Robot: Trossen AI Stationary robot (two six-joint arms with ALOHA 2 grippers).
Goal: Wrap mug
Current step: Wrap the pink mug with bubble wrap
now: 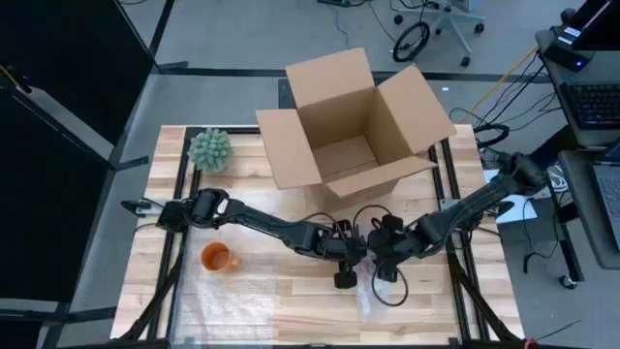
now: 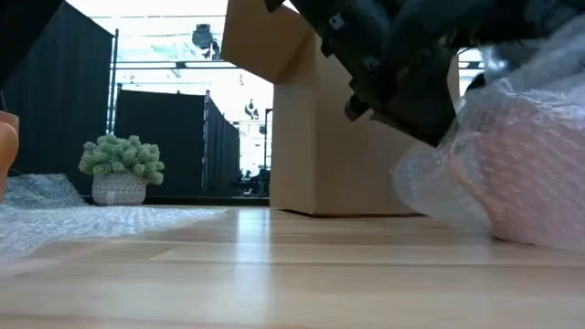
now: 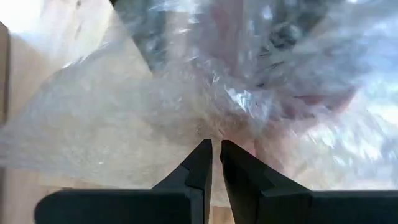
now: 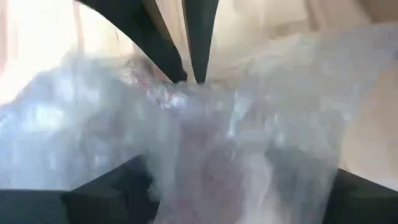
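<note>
Centrally, front of table: pinkish mug bundled in clear bubble wrap (image 2: 512, 174). Left gripper (image 3: 216, 146) pinched nearly closed on the wrap; right gripper (image 1: 387, 254) beside it, fingers spread wide around the bundle.

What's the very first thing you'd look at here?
Probably the two robot arms meeting at the table's front middle, the left claw pinching a crinkly bubble wrap bundle with something pinkish inside, the right claw pressed against it. Behind them stands a big open cardboard box. An unwrapped orange mug waits at the left, a little green plant behind it.
</note>
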